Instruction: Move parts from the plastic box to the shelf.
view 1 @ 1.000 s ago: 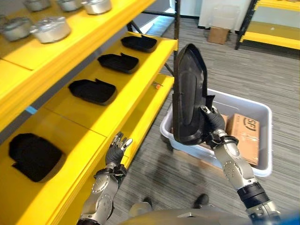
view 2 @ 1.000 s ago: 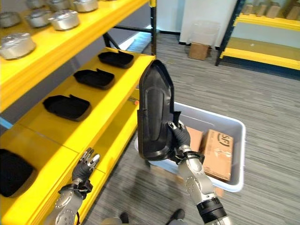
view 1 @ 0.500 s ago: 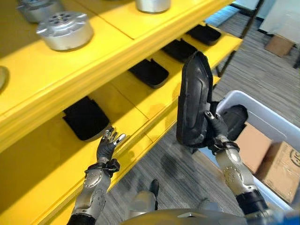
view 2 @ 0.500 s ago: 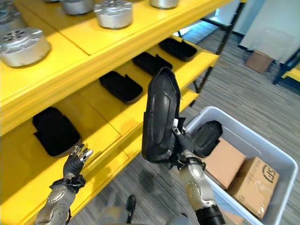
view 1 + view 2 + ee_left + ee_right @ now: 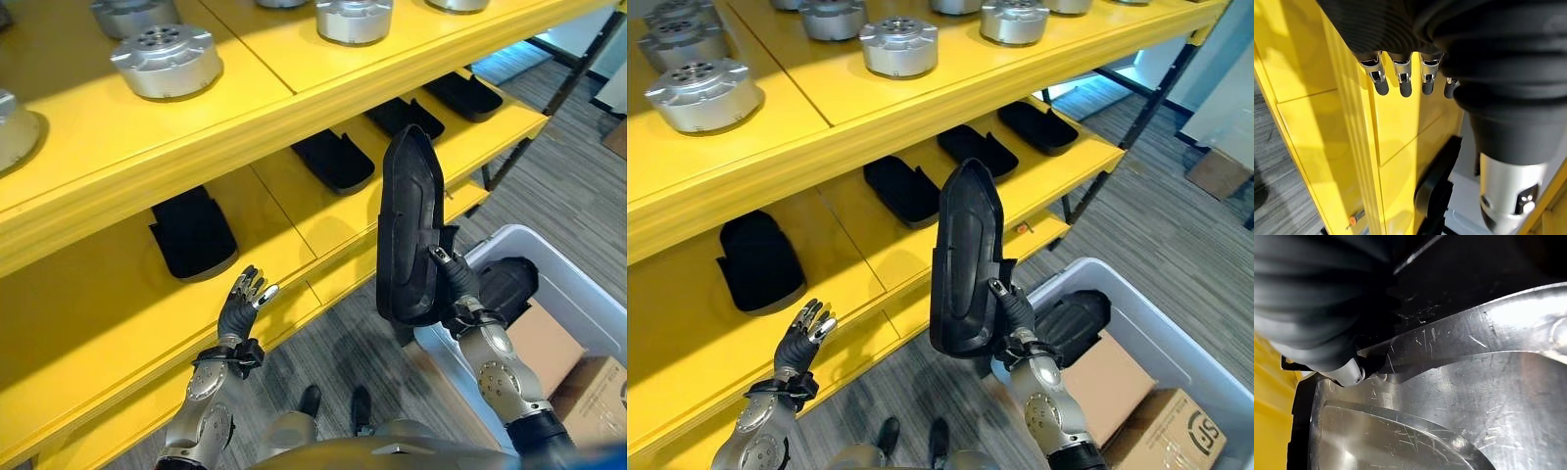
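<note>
Black moulded plastic part (image 5: 407, 230) stands upright in the right hand (image 5: 453, 284), fingers curled round its lower edge; left hand (image 5: 240, 304) hovers, fingers relaxed. Best tilt it flat, then slide it onto the yellow shelf (image 5: 294, 211) between the parts there.

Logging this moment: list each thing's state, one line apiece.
Long black plastic part: upright, held off the shelf.
Right hand: shut on the part.
Left hand: open, empty.
Grey plastic box: holds another black part and cardboard boxes.
Yellow shelf: four black parts lying flat.

Yellow shelf (image 5: 294, 230) carries black parts (image 5: 193, 235) (metal discs (image 5: 165, 61) above).
</note>
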`<state>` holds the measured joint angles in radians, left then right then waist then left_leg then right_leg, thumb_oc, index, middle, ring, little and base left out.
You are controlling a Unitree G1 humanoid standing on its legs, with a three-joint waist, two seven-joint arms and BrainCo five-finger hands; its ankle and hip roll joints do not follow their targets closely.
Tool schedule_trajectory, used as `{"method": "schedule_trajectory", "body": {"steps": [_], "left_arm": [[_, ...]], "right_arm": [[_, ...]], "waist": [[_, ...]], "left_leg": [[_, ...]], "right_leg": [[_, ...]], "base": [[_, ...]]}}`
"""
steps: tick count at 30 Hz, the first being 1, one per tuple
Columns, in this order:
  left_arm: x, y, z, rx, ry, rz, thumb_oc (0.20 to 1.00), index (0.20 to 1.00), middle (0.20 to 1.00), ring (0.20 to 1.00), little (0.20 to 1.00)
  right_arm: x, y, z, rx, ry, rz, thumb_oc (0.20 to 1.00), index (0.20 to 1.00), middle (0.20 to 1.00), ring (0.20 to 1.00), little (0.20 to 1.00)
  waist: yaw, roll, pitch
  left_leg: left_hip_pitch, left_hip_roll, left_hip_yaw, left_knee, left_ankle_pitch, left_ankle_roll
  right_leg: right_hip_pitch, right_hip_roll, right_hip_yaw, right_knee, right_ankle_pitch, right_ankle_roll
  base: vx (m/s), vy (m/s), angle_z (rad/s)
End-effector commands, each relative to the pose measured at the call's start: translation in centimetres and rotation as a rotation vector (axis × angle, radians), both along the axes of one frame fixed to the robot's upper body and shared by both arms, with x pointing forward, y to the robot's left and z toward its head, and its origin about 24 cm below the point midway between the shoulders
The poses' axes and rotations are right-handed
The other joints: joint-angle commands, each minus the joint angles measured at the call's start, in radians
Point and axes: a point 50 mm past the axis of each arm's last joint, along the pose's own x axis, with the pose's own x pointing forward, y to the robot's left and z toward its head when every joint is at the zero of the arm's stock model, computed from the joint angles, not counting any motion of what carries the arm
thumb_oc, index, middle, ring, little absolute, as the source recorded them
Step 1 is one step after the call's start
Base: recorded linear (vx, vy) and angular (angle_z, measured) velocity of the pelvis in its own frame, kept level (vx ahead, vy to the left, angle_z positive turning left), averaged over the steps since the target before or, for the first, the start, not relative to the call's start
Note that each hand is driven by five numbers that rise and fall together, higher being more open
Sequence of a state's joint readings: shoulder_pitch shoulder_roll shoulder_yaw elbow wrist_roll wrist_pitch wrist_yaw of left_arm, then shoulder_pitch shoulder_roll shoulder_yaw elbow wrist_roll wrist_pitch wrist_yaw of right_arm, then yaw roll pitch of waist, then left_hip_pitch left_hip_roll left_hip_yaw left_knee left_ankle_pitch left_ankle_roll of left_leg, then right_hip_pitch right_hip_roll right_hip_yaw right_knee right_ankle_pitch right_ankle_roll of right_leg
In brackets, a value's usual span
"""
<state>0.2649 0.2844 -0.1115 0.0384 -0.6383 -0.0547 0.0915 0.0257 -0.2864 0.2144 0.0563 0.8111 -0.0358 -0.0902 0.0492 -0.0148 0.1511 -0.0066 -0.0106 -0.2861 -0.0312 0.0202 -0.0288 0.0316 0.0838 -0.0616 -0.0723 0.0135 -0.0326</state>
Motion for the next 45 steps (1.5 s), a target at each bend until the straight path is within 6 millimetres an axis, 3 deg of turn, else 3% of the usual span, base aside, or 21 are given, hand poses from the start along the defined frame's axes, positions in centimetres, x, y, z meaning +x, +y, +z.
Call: {"method": "schedule_trajectory", "body": {"steps": [1, 4, 5, 6, 7, 9, 11, 13, 14, 16, 18, 21, 26, 27, 28, 29, 32, 37, 40, 42, 45], "left_arm": [[0.5, 1.2, 1.9, 0.037, -0.103, 0.013, 1.0, 1.0, 1.0, 1.0, 1.0], [0.7, 1.0, 2.0, 0.042, -0.112, -0.018, 1.0, 1.0, 1.0, 1.0, 1.0], [1.1, 0.9, 2.1, 0.044, -0.116, -0.022, 1.0, 1.0, 1.0, 1.0, 1.0], [1.1, 0.9, 2.1, 0.044, -0.117, -0.022, 1.0, 1.0, 1.0, 1.0, 1.0], [1.3, 1.0, 2.2, 0.045, -0.118, -0.023, 1.0, 1.0, 1.0, 1.0, 1.0], [1.1, 0.9, 2.0, 0.04, -0.111, -0.02, 1.0, 1.0, 1.0, 1.0, 1.0], [1.1, 0.7, 1.9, 0.023, -0.104, -0.008, 1.0, 1.0, 1.0, 1.0, 1.0], [1.4, 0.5, 2.0, 0.007, -0.11, 0.002, 1.0, 1.0, 1.0, 1.0, 1.0], [1.4, 0.4, 2.0, 0.006, -0.11, 0.002, 1.0, 1.0, 1.0, 1.0, 1.0], [1.5, 0.3, 1.8, 0.005, -0.102, 0.002, 1.0, 1.0, 1.0, 1.0, 1.0], [1.5, 0.2, 1.6, 0.01, -0.094, -0.006, 1.0, 1.0, 1.0, 1.0, 1.0], [1.3, 0.3, 1.3, 0.013, -0.083, -0.014, 1.0, 1.0, 1.0, 1.0, 1.0], [1.5, 0.7, 1.6, 0.025, -0.102, -0.016, 1.0, 1.0, 1.0, 1.0, 1.0], [1.6, 0.7, 1.7, 0.026, -0.102, -0.016, 1.0, 1.0, 1.0, 1.0, 1.0], [1.6, 1.4, 2.0, 0.054, -0.111, -0.012, 1.0, 1.0, 1.0, 1.0, 1.0], [1.6, 1.4, 2.0, 0.055, -0.111, -0.012, 1.0, 1.0, 1.0, 1.0, 1.0], [2.0, 2.2, 2.7, 0.109, -0.129, -0.01, 1.0, 1.0, 1.0, 1.0, 1.0], [2.1, 2.8, 3.0, 0.158, -0.129, 0.001, 1.0, 1.0, 1.0, 1.0, 1.0], [2.2, 3.2, 3.3, 0.177, -0.138, 0.013, 1.0, 1.0, 1.0, 1.0, 1.0], [2.2, 3.1, 3.2, 0.172, -0.136, 0.007, 1.0, 1.0, 1.0, 1.0, 1.0], [1.9, 2.8, 2.8, 0.153, -0.12, -0.001, 1.0, 1.0, 1.0, 1.0, 1.0]], "right_arm": [[0.7, 0.5, 3.4, 0.063, -0.172, 0.023, 0.2, 0.2, 0.2, 0.2, 0.2], [0.6, -0.5, 3.8, 0.04, -0.196, -0.001, 0.2, 0.2, 0.2, 0.2, 0.2], [0.7, -1.4, 4.3, 0.028, -0.225, -0.042, 0.2, 0.2, 0.2, 0.2, 0.2], [0.7, -1.4, 4.3, 0.028, -0.225, -0.042, 0.2, 0.2, 0.2, 0.2, 0.2], [0.8, -1.4, 4.4, 0.031, -0.222, -0.052, 0.2, 0.2, 0.2, 0.2, 0.2], [0.5, -1.2, 3.8, 0.057, -0.195, -0.052, 0.2, 0.2, 0.2, 0.2, 0.2], [0.5, -1.4, 3.6, 0.057, -0.186, -0.064, 0.2, 0.2, 0.2, 0.2, 0.2], [0.5, -1.7, 3.6, 0.048, -0.18, -0.082, 0.2, 0.2, 0.2, 0.2, 0.2], [0.5, -1.7, 3.6, 0.048, -0.18, -0.082, 0.2, 0.2, 0.2, 0.2, 0.2], [0.6, -2.4, 3.8, 0.036, -0.186, -0.107, 0.2, 0.2, 0.2, 0.2, 0.2], [0.3, -2.8, 3.7, 0.031, -0.183, -0.122, 0.2, 0.2, 0.2, 0.2, 0.2], [0.1, -2.9, 3.6, 0.033, -0.183, -0.131, 0.2, 0.2, 0.2, 0.2, 0.2], [0.0, -2.3, 3.5, 0.033, -0.184, -0.106, 0.2, 0.2, 0.2, 0.2, 0.2], [0.0, -2.3, 3.5, 0.033, -0.184, -0.106, 0.2, 0.2, 0.2, 0.2, 0.2], [0.0, -2.1, 3.5, 0.026, -0.185, -0.095, 0.2, 0.2, 0.2, 0.2, 0.2], [0.0, -2.1, 3.5, 0.026, -0.185, -0.095, 0.2, 0.2, 0.2, 0.2, 0.2], [0.2, -1.2, 3.6, 0.039, -0.191, -0.075, 0.2, 0.2, 0.2, 0.2, 0.2], [0.4, -0.3, 3.5, 0.051, -0.191, -0.058, 0.2, 0.2, 0.2, 0.2, 0.2], [0.7, 0.4, 3.6, 0.061, -0.193, -0.034, 0.2, 0.2, 0.2, 0.2, 0.2], [0.7, 0.3, 3.5, 0.059, -0.192, -0.025, 0.2, 0.2, 0.2, 0.2, 0.2], [0.3, 0.1, 3.1, 0.059, -0.177, -0.021, 0.2, 0.2, 0.2, 0.2, 0.2]], "waist": [[-0.009, -0.036, -0.053], [-0.018, -0.037, -0.02], [-0.038, -0.047, 0.011], [-0.038, -0.047, 0.01], [-0.038, -0.059, 0.017], [-0.028, -0.075, 0.02], [-0.035, -0.082, 0.014], [-0.046, -0.067, 0.001], [-0.048, -0.066, 0.0], [-0.053, -0.036, -0.009], [-0.055, -0.012, -0.014], [-0.049, 0.013, -0.012], [-0.021, -0.003, 0.015], [-0.022, -0.004, 0.013], [-0.012, -0.014, 0.015], [-0.013, -0.016, 0.013], [-0.003, -0.032, 0.008], [-0.003, -0.038, 0.015], [0.003, -0.018, 0.026], [-0.013, -0.006, 0.033], [-0.032, -0.019, 0.032]], "left_leg": [[-0.034, -0.116, 0.12, 0.025, -0.009, 0.049], [-0.125, -0.132, 0.153, 0.175, -0.028, 0.018], [-0.166, -0.037, 0.342, 0.284, -0.061, 0.002], [-0.17, -0.036, 0.342, 0.286, -0.061, 0.002], [-0.168, 0.01, 0.375, 0.341, -0.096, 0.007], [-0.11, 0.049, 0.319, 0.346, -0.138, 0.005], [-0.068, 0.142, 0.314, 0.289, -0.097, -0.011], [-0.037, 0.243, 0.315, 0.156, 0.001, -0.048], [-0.032, 0.244, 0.315, 0.145, 0.007, -0.05], [-0.02, 0.32, 0.306, 0.011, 0.11, -0.098], [0.016, 0.345, 0.342, -0.048, 0.115, -0.123], [0.014, 0.331, 0.335, -0.05, 0.094, -0.137], [-0.038, 0.214, 0.314, 0.099, -0.03, -0.087], [-0.042, 0.211, 0.313, 0.1, -0.029, -0.086], [-0.048, 0.16, 0.319, 0.119, -0.064, -0.056], [-0.051, 0.157, 0.319, 0.118, -0.062, -0.055], [-0.059, 0.074, 0.316, 0.104, -0.089, 0.003], [-0.037, 0.012, 0.329, 0.071, -0.105, 0.051], [-0.009, 0.01, 0.357, 0.04, -0.102, 0.068], [0.01, 0.014, 0.357, 0.015, -0.091, 0.074], [0.029, 0.001, 0.354, -0.007, -0.081, 0.069]], "right_leg": [[0.012, -0.032, -0.038, -0.014, -0.064, 0.075], [0.0, -0.049, -0.079, -0.015, -0.072, 0.066], [-0.004, -0.084, -0.135, -0.015, -0.066, 0.067], [-0.006, -0.084, -0.134, -0.015, -0.065, 0.067], [-0.007, -0.101, -0.151, -0.015, -0.061, 0.064], [0.019, -0.117, -0.172, -0.015, -0.064, 0.064], [0.025, -0.13, -0.197, -0.013, -0.07, 0.064], [0.017, -0.134, -0.228, -0.013, -0.081, 0.071], [0.017, -0.132, -0.23, -0.013, -0.082, 0.07], [0.019, -0.134, -0.255, -0.015, -0.094, 0.082], [0.031, -0.134, -0.273, -0.015, -0.097, 0.089], [0.038, -0.154, -0.286, -0.015, -0.083, 0.103], [0.083, -0.289, -0.314, -0.012, -0.028, 0.167], [0.081, -0.291, -0.315, -0.012, -0.026, 0.168], [0.079, -0.345, -0.318, 0.014, -0.015, 0.19], [0.076, -0.348, -0.318, 0.014, -0.014, 0.191], [0.031, -0.433, -0.304, 0.097, 0.028, 0.221], [-0.015, -0.488, -0.28, 0.158, 0.118, 0.231], [-0.061, -0.468, -0.298, 0.237, 0.093, 0.213], [-0.109, -0.371, -0.251, 0.277, 0.016, 0.186], [-0.106, -0.243, -0.233, 0.183, -0.046, 0.15]], "base": [[-0.07, -0.017, 0.27], [-0.18, -0.019, 0.74], [-0.21, 0.006, 1.49], [-0.2, -0.005, 1.5], [-0.05, -0.016, 1.23], [0.0, 0.014, 0.75], [0.03, 0.071, 0.27], [0.01, 0.111, 0.68], [0.02, 0.121, 0.61], [0.05, 0.2, 0.45], [0.08, 0.214, 0.29], [0.11, 0.343, 0.31], [0.08, 0.356, 0.35], [0.07, 0.433, 0.31], [0.05, 0.274, 0.19], [0.09, 0.509, 0.13], [0.06, 0.387, 0.06], [0.05, 0.306, 0.09], [0.04, 0.279, -0.16], [0.05, 0.136, -0.36], [0.09, 0.06, -0.05]]}}
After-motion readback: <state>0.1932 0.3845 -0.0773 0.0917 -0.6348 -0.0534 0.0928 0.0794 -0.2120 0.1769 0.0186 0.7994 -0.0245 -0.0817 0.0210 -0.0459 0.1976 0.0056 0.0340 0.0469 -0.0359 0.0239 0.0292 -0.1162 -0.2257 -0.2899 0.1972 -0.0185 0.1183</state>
